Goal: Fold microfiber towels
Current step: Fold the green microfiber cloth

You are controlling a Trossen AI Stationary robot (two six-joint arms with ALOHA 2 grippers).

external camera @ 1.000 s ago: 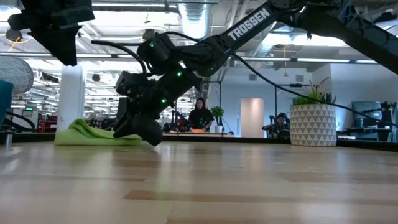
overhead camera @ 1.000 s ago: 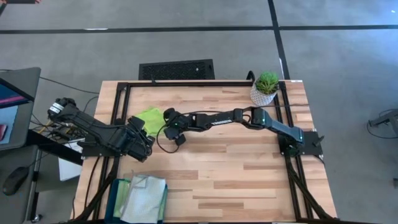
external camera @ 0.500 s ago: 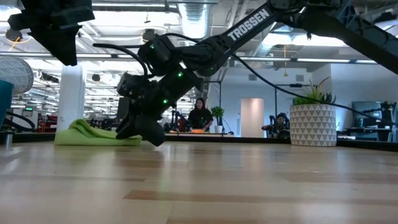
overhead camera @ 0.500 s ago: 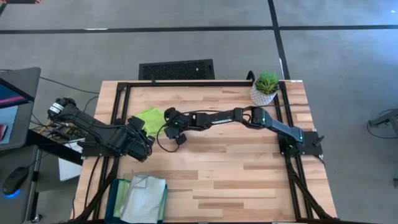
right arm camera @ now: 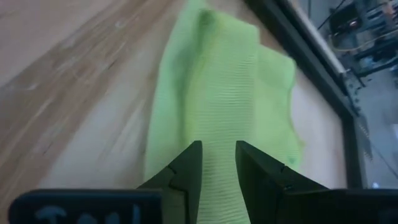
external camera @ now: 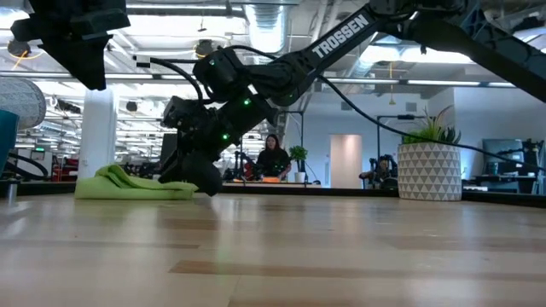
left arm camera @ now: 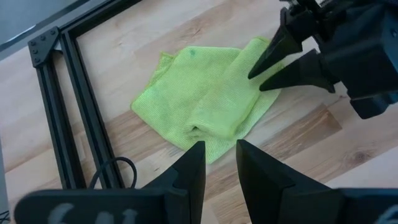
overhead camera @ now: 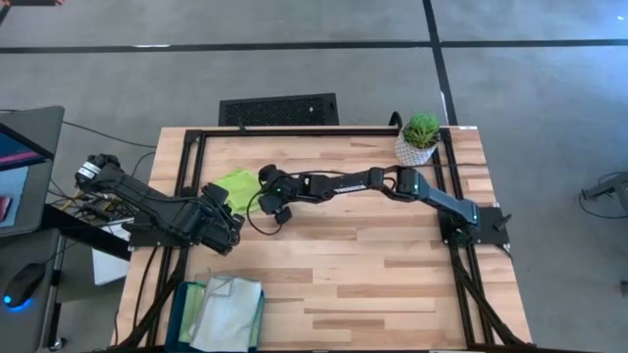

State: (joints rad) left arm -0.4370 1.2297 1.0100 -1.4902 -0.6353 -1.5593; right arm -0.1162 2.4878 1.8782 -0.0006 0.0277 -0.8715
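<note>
1. The lime green towel [overhead camera: 236, 184] lies bunched at the table's [overhead camera: 373, 275] far left corner — folding is in hand.
2. The right gripper [left arm camera: 260, 65] hangs at its edge, fingers parted, apparently holding nothing.
3. The left gripper [left arm camera: 217, 158] waits just beside, jaws slightly apart, empty.
4. Next: pinch an edge — then fold.

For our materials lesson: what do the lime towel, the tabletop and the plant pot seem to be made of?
Lime towel: soft woven or knit cloth, matte; fine ribbed texture and limp folds.
Tabletop: wood, smooth, likely sealed; joined planks with grain.
Plant pot: probably ceramic or plastic, white with a triangle pattern; the look leaves it open.
</note>
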